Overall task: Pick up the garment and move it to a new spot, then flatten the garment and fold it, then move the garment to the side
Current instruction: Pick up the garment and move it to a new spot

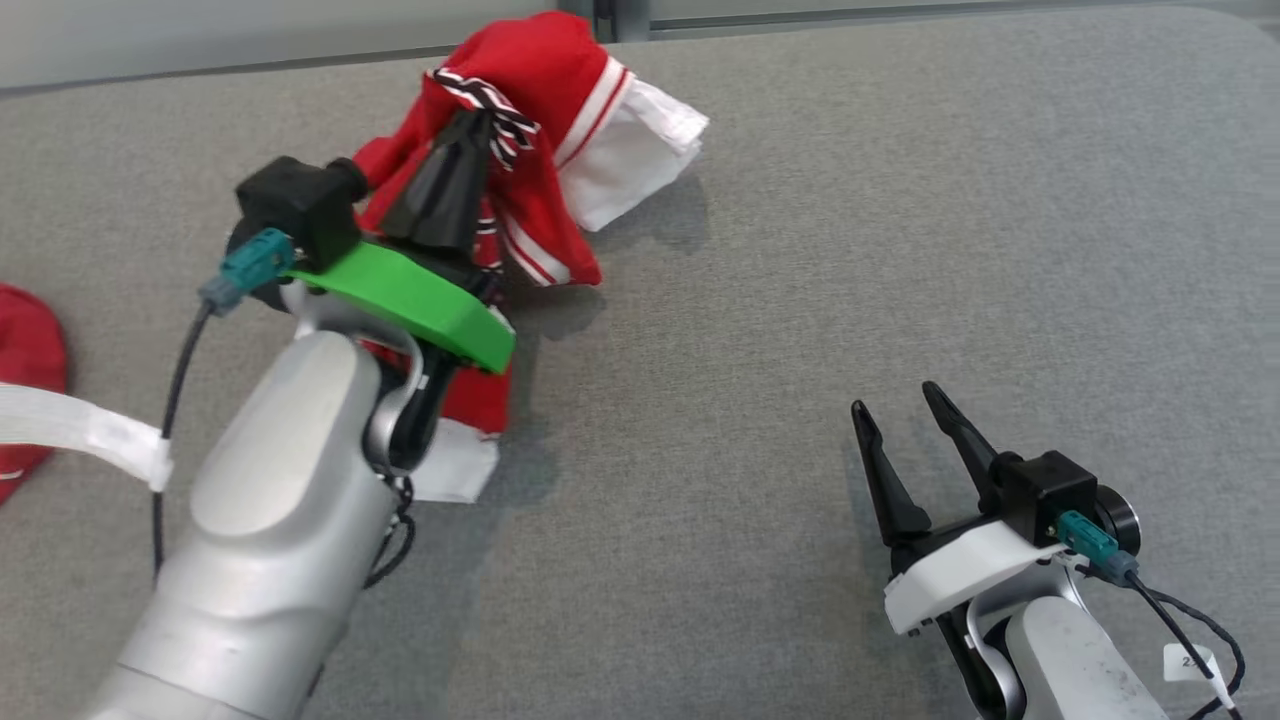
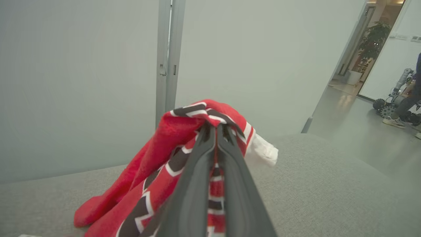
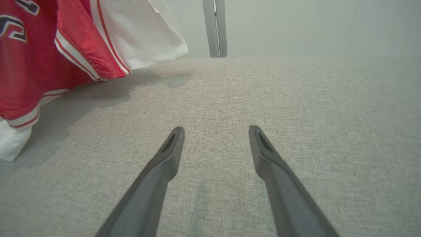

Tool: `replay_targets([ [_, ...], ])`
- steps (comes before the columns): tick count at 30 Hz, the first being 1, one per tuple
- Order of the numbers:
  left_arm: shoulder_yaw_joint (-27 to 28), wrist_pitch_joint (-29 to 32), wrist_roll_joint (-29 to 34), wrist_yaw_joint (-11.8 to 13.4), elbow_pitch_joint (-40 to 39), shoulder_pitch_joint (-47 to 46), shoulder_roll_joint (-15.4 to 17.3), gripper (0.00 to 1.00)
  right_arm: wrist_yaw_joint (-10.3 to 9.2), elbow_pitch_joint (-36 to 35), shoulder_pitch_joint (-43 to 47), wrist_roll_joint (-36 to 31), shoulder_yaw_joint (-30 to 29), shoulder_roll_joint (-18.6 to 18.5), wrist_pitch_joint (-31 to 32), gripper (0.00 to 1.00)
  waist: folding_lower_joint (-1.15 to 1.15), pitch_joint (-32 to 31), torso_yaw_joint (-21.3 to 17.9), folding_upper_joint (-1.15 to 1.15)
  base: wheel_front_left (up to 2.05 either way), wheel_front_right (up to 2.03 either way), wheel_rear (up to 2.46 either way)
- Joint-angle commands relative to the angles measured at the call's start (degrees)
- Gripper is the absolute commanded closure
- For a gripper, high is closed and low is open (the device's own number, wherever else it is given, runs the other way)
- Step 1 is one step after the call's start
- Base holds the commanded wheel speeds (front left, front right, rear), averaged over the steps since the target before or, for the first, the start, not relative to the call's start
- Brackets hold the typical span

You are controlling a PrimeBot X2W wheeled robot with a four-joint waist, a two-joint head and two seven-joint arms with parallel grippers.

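The left gripper (image 1: 468,125) is pinching its fingers shut on the striped collar of the red-and-white fabric jersey (image 1: 545,90), which is hanging bunched over the grey woven surface (image 1: 900,200), its lower hem seemingly trailing there. Carrying it cleanly probably means lifting higher, so nothing is dragging. The right gripper (image 1: 895,397) is hovering well apart, fingers spread wide, empty. The pale forearm (image 1: 270,520) is hiding the jersey's middle.

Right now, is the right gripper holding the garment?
No, the right gripper is open and empty, and the garment is apart from it.
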Motion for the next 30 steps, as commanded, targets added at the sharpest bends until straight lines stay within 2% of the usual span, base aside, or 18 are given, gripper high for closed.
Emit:
replay_targets([
  [1,0.10,-0.19,0.10,-0.13,-0.70,0.86,-1.13,1.00,-0.08,0.04,0.59,0.26,-0.06,0.15,-0.03,0.00,0.00,-1.17,-4.14,0.00,0.00,0.00,0.00],
  [3,-0.39,-0.18,0.19,-0.14,-0.66,1.86,-3.20,1.00,-0.08,0.03,0.84,0.41,-0.24,0.29,-0.03,0.00,0.00,-1.35,-5.75,0.00,0.00,0.00,0.00],
  [7,-2.63,-0.20,-0.70,-0.14,0.25,3.30,-5.35,1.00,-0.08,-0.24,1.33,0.57,-0.21,0.55,-0.03,0.00,0.00,-1.41,-8.69,0.00,0.00,0.00,0.00],
  [9,-3.16,-0.19,-0.44,-0.15,0.51,3.66,-5.56,1.00,-0.08,-0.28,1.43,0.67,-0.44,0.54,-0.03,0.00,0.00,-1.42,-9.18,0.00,0.00,0.00,0.00],
  [10,-3.68,-0.14,2.02,-0.15,2.48,4.59,-4.80,0.93,-0.08,-0.29,1.49,0.84,-0.39,0.68,-0.03,0.00,0.00,-1.49,-10.02,0.00,0.00,0.00,0.00],
  [11,-3.68,-0.14,2.02,-0.15,2.48,4.59,-4.80,0.93,-0.08,-0.29,1.49,0.84,-0.39,0.68,-0.03,0.00,0.00,-1.49,-10.02,0.00,0.00,0.00,0.00],
  [12,-2.96,-0.12,2.14,-0.15,3.36,5.46,-4.76,0.04,-0.08,-0.23,1.41,0.90,-0.20,0.76,-0.03,0.00,0.00,-1.55,-10.36,0.00,0.00,0.00,0.00],
  [13,-2.10,-0.12,2.36,-0.15,4.27,6.12,-4.75,0.00,-0.08,-0.34,1.36,0.93,-0.27,0.81,-0.03,0.00,0.00,-1.61,-10.52,0.00,0.00,0.00,0.00],
  [19,3.34,-0.12,6.26,-0.11,5.42,11.21,-3.27,0.00,-0.08,-1.18,1.89,0.93,-1.67,0.91,-0.03,0.00,0.00,-2.53,-8.79,0.00,0.00,0.00,0.00],
  [30,19.63,-0.12,16.88,1.42,-4.53,25.67,-3.69,0.00,-0.08,-1.94,2.38,0.68,-1.07,0.96,-0.03,0.00,0.00,-5.97,-2.47,0.00,0.00,0.00,0.00],
])
